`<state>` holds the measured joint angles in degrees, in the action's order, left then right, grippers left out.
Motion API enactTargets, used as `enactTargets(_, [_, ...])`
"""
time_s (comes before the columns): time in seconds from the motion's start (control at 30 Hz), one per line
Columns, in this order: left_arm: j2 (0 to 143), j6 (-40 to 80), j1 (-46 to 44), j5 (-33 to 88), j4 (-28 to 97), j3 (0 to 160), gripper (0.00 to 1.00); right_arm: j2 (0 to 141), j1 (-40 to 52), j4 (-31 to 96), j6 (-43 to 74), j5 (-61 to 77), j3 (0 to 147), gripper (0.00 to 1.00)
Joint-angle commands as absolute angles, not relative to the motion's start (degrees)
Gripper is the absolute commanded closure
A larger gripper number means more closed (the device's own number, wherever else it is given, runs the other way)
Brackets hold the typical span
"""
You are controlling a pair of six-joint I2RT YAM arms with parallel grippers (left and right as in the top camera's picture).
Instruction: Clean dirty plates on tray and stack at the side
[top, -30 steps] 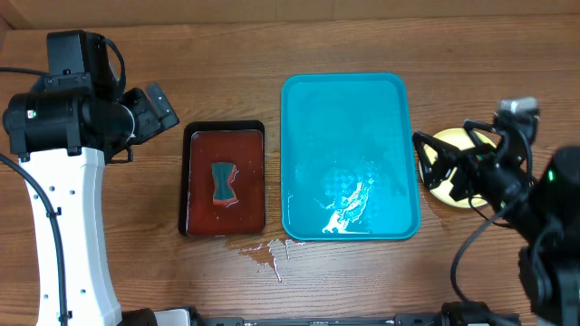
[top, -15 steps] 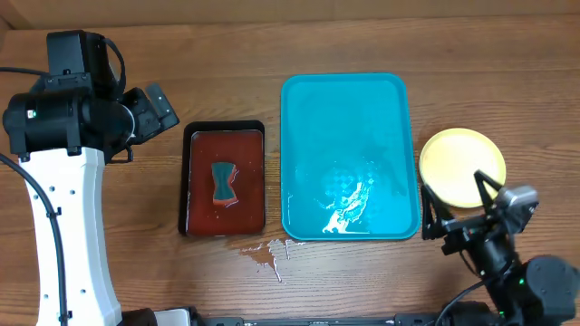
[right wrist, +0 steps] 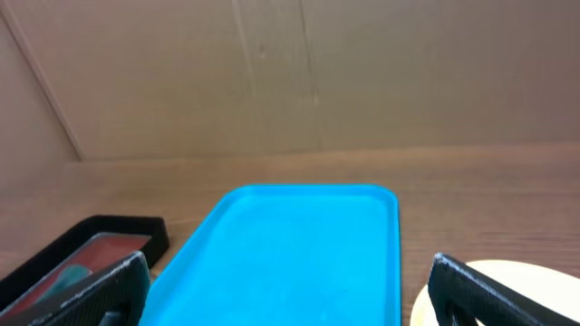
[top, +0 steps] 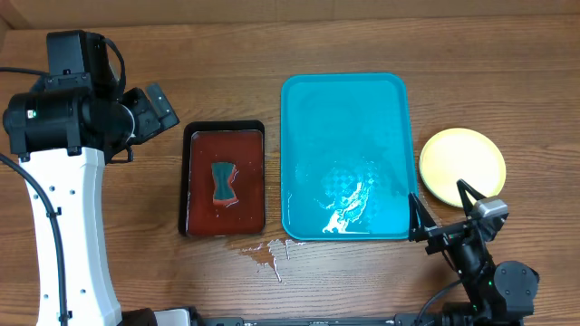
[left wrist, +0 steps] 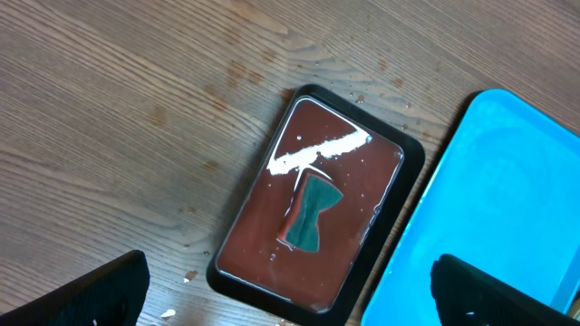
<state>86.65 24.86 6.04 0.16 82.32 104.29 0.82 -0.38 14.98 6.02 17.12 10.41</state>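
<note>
Wood-grain counter [top: 362,41] runs beneath both arms, with a brown cardboard wall [right wrist: 272,72] standing behind it in the right wrist view. A second ago the right arm reached in from the right edge with its tool over the pale yellow plate [top: 462,165]. Since then it has drawn back to the near edge, and the plate now shows whole. The plate lies on the counter just right of the turquoise tray [top: 344,118], off the tray; whether others lie under it cannot be told. The right tool [top: 437,190] now points away from the near edge, between tray corner and plate. Its fingers [right wrist: 100,290] are spread wide with nothing between them. The left arm [top: 63,181] has not moved: it stands at the far left, elbow high, with the left tool [top: 161,110] angled toward the black tray [top: 188,181], jaws wide apart and empty. A teal sponge [top: 223,183] sits in that tray's red liquid. White wet streaks [top: 349,204] mark the near part of the turquoise tray, and splashes [top: 267,254] dot the counter in front of the black tray, as before.
</note>
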Motion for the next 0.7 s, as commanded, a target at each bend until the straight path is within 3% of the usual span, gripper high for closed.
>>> enactTargets(0.0, [86.98, 23.97, 6.35, -0.6, 82.28, 104.92, 0.0, 0.16, -0.62, 10.22, 5.96, 16.53, 6.81, 0.0])
enactTargets(0.17, [86.98, 23.97, 6.46, -0.6, 82.28, 104.92, 0.0, 0.14, -0.62, -0.38, 5.96, 16.34, 0.16, 0.0])
enactTargets(0.67, [86.98, 23.94, 6.39, -0.6, 82.28, 104.92, 0.0, 0.19, -0.62, 3.27, 5.93, 16.1, 0.47, 0.0])
